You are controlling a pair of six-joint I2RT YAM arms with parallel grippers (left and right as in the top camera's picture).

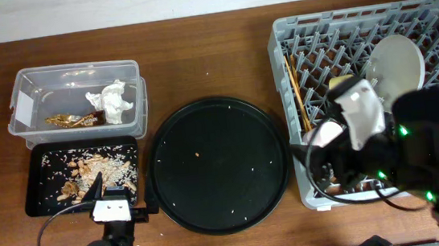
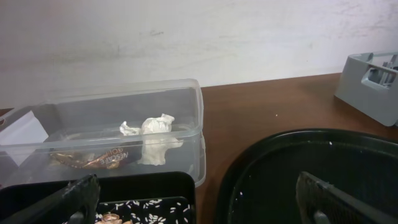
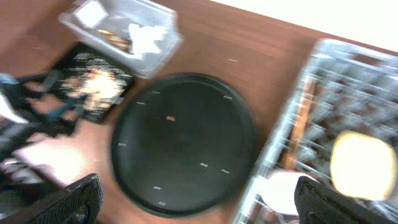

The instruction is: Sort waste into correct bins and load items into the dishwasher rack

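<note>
Two bins: both looked loaded. The clear tub (image 1: 74, 68) at 10 o'clock on the table held the tissue (image 1: 114, 101) and the wrapper (image 1: 72, 119). The black tray (image 1: 30, 182) at 8 o'clock held the food scraps (image 1: 91, 172).
Rack: the dishwasher rack (image 1: 354, 15) sat at 3 o'clock with the plate (image 1: 398, 61) propped in the pegs and the chopsticks (image 1: 297, 91) along its 9 o'clock side.
Cups and bowl: couldn't pick them out for sure, since the right arm (image 1: 415, 144) covered the rack's 6 o'clock half.
Progress: I'd say nearly done. Waste was sorted and the round black tray (image 1: 226, 187) in the middle was bare apart from a few crumbs (image 1: 198, 153).
Left claw: the left claw (image 2: 198, 186) was spread wide with nothing in it, parked at the black tray's 6 o'clock edge.
Right claw: the right claw (image 3: 196, 199) was also wide apart and empty, up above the rack's 7 o'clock corner.
Overhead only: the whole layout, and the plate in sharp view.
Left wrist only: a side look through the tub wall, with the tissue sitting to the right of the flat wrapper.
Right wrist only: a blurry, tilted look down, which showed a white round thing low in the rack that I couldn't identify.
</note>
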